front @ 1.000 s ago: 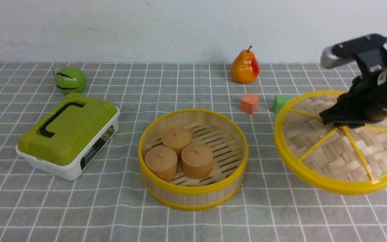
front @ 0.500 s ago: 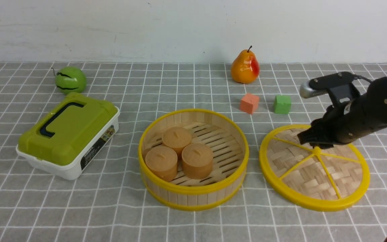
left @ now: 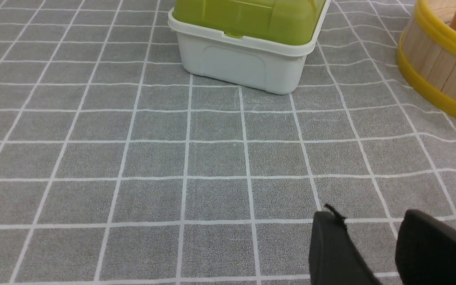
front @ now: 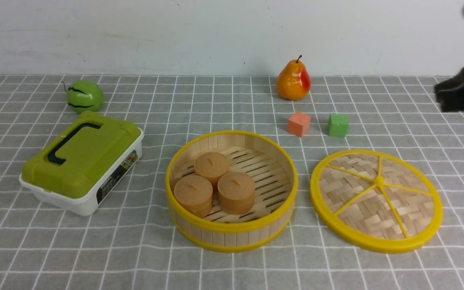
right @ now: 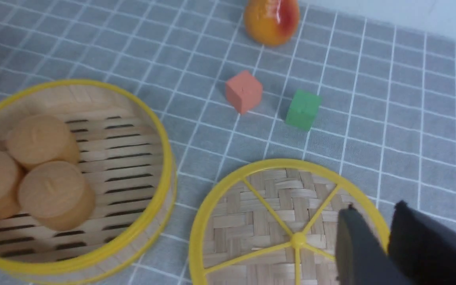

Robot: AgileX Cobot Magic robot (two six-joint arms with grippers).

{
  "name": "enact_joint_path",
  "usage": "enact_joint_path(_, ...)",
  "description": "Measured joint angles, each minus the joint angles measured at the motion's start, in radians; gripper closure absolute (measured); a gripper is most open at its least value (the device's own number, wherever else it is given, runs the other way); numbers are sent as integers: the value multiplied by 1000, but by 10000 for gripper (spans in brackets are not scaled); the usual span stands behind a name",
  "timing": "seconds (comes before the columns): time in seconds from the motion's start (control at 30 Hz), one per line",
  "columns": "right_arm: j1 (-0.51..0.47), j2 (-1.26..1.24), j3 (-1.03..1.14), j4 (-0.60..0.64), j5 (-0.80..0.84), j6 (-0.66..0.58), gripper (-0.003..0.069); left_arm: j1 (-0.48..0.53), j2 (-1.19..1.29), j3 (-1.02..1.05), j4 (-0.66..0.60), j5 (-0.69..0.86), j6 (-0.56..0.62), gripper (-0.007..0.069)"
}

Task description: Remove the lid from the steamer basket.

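Lid lies flat on table, right of steamer basket. Right gripper, since withdrawn, is empty, jaws slightly apart; left gripper also parted. Task looks done.

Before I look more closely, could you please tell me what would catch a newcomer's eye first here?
Probably the round steamer basket, mid-table, open, with three small brown tubs inside. Just right of it, the yellow-rimmed woven lid lies flat on the cloth. The glossy orange-red pear stands out at the back, near the wall.
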Motion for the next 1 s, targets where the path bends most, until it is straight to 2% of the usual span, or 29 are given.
enact_joint_path(0.03,0,-68,35,14,13,-2,638,0,0,0,0,1,0,386)
enact_joint_path(0.17,0,-259,164,45,48,-6,680,0,0,0,0,1,0,386)
enact_joint_path(0.47,0,-552,343,63,98,-9,678,0,0,0,0,2,0,386)
enact_joint_path(0.67,0,-629,401,7,156,6,674,0,0,0,0,2,0,386)
enact_joint_path(0.77,0,-652,457,-11,83,10,672,0,0,0,0,2,0,386)
enact_joint_path(0.93,0,-666,613,-11,-168,-8,668,0,0,0,0,2,0,386)
enact_joint_path(1.0,0,-681,745,-13,-392,-23,666,0,0,0,0,2,0,386)
